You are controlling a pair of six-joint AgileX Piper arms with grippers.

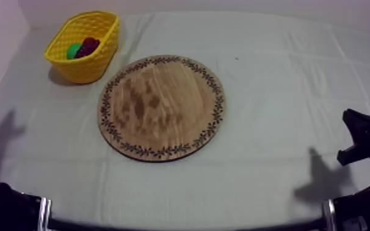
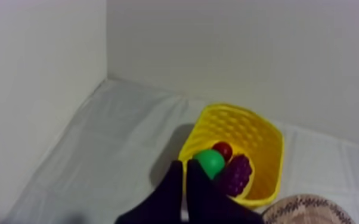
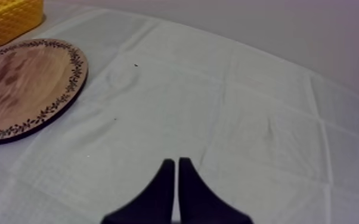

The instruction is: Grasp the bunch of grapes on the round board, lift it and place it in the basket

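Observation:
The purple bunch of grapes [image 2: 235, 174] lies inside the yellow basket [image 2: 259, 134], beside a green fruit [image 2: 209, 162] and a small red fruit [image 2: 222, 149]. From above, the basket [image 1: 64, 46] stands at the table's far left with the grapes [image 1: 89, 46] in it. The round wooden board [image 1: 163, 107] lies bare in the middle. My left gripper [image 2: 183, 164] is shut on nothing, its wedge held high, well to the left of the basket. My right gripper [image 3: 176, 161] is shut too, over bare cloth to the right of the board [image 3: 21, 83]. In the top view it [image 1: 356, 138] sits low at the right edge.
White walls meet in a corner behind the basket. The grey-white cloth [image 1: 286, 74] spreads open to the right of the board and in front of it. Dark arm parts [image 1: 3, 209] sit at the lower corners.

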